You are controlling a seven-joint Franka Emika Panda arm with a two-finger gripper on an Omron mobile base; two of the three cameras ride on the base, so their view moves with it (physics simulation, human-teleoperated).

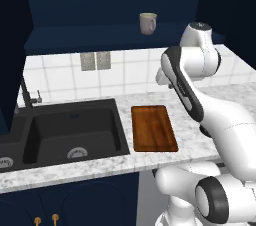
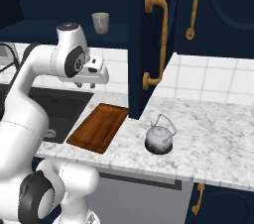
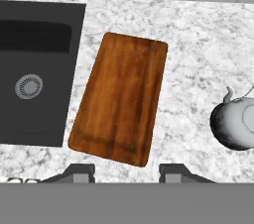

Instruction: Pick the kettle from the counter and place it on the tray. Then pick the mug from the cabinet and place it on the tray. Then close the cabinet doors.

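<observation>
The end effector (image 3: pixel 126 172) hangs above the table (image 2: pixel 218 134), pointing straight down, with its two dark fingertips (image 3: pixel 79 172) set apart at the bottom of the hand view and nothing between them; it holds nothing and touches nothing. From the right base view the hand sits at the end of a bent white arm, level with the tiled backsplash, well above the sink (image 1: pixel 70 130) and the near end of the tray (image 1: pixel 154 127). The arm rises from the base, folds at the elbow and reaches forward, so that its wrist is turned downward over the worktop. In the hand view the tray lies directly under the fingers, a reddish-brown wooden board set lengthwise between the black sink on one side and bare marble on the other, with nothing on it. The kettle (image 2: pixel 159 136) stands upright on the table, well apart from the tray, to the robot's right of it, below the open cabinet door (image 2: pixel 149 39) with its gold handle; in the hand view it shows at the right edge with its spout toward the tray. The mug (image 1: pixel 147 23) stands upright on the shelf inside the dark navy cabinet (image 1: pixel 100 0), above the backsplash and roughly over the tray. A dark faucet (image 1: pixel 27 95) stands behind the sink.
</observation>
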